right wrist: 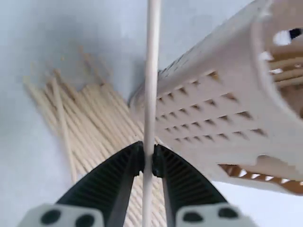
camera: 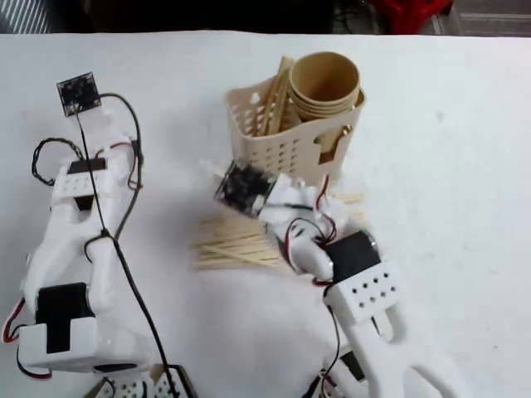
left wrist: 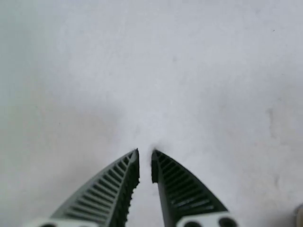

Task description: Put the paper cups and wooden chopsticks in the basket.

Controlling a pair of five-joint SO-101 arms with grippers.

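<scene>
White tabletop point(camera: 448, 166) is carrying a basket point(camera: 286, 149) that is already holding the stacked paper cups point(camera: 325, 83) and several chopsticks point(camera: 274, 99), so the cups look done. A loose pile point(camera: 236, 245) is lying just beside it, left to move. The right gripper point(right wrist: 147, 163) is pinching 1 chopstick point(right wrist: 152, 71) close against the basket wall, which it must clear. The left gripper point(left wrist: 145, 165) is hovering well apart, fingers nearly pressed together, empty.

2 white arms point(camera: 75, 240), black servos point(camera: 62, 305), black cables point(camera: 124, 265), dark ribbed claws point(left wrist: 145, 158) point(right wrist: 147, 158)
</scene>
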